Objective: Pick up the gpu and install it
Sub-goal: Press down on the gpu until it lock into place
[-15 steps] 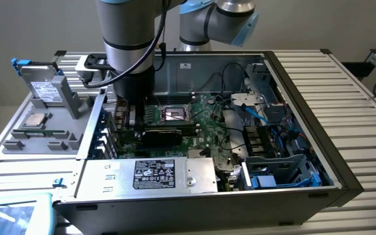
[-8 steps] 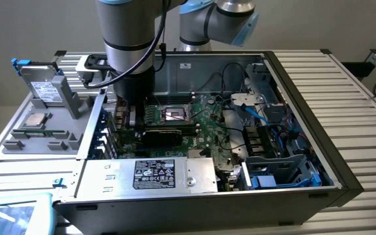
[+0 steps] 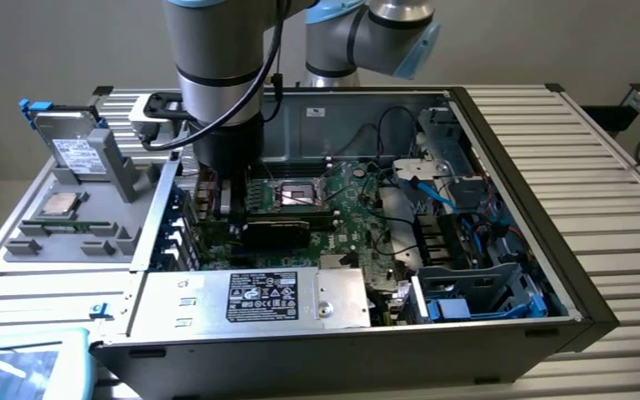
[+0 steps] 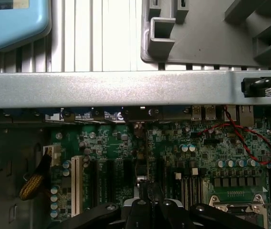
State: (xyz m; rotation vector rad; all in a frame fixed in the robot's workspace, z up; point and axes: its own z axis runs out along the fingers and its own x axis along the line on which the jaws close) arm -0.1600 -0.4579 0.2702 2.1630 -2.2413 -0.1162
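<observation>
The end effector (image 3: 234, 204) reaches down inside the open computer case (image 3: 520, 133), over the motherboard (image 3: 348, 204), closed and empty beside the gpu (image 3: 276, 229), whose thin edge (image 4: 148, 157) stands upright in one of the board's expansion slots (image 4: 109, 179). From here, I judge the main risk is misalignment: a card tilted or offset from its slot could jam, scrape the nearby capacitors (image 4: 188, 148), or stress the motherboard if pressed down hard.
</observation>
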